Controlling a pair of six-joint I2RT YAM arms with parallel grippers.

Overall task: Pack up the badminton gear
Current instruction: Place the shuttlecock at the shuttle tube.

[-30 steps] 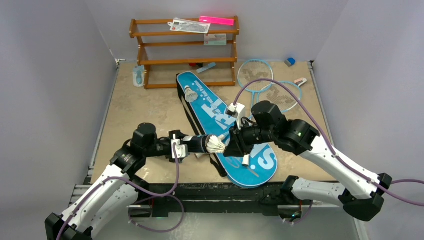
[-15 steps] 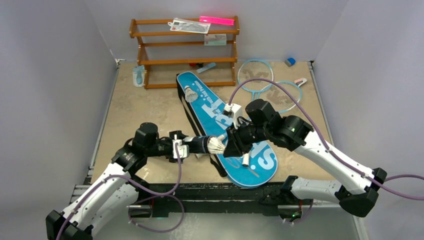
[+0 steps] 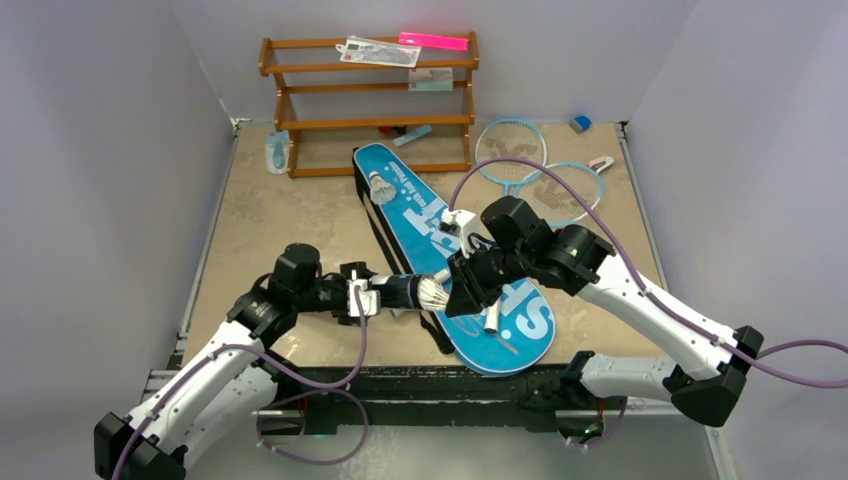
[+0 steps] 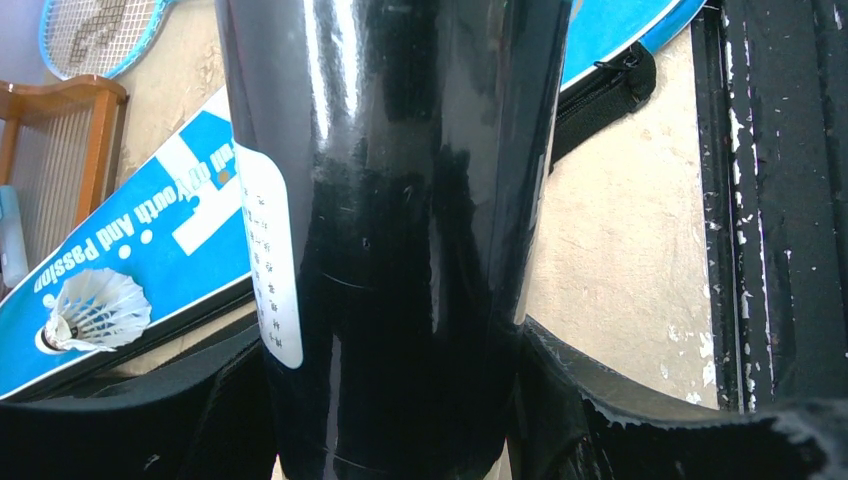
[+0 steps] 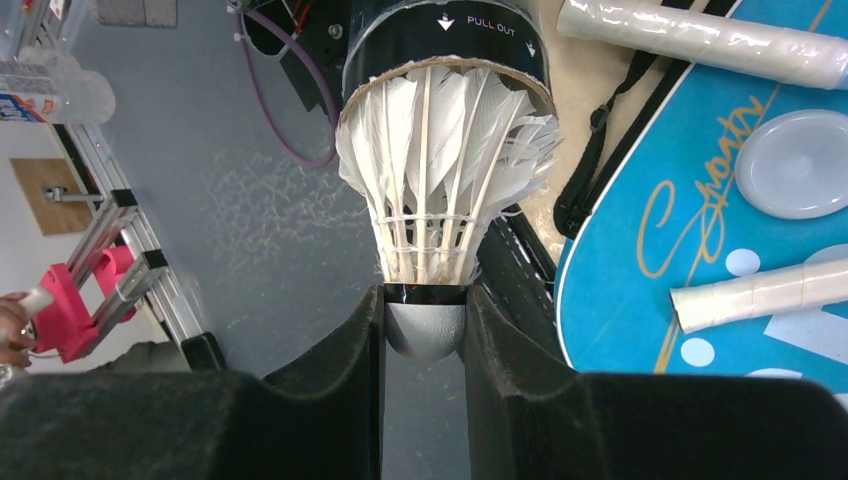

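Now my left gripper is clamped on the black tube, level beside the blue bag. My right gripper pinches a shuttlecock by its cork, feathers at the tube's mouth.

The left arm rises from its base at 7 o'clock with the elbow bent and the forearm running level toward 3 o'clock. The left end effector clamps the black tube between its pads. The right arm comes in from 4 o'clock, wrist turned toward 9 o'clock. The right end effector faces the left one and pinches the shuttlecock by its cork.
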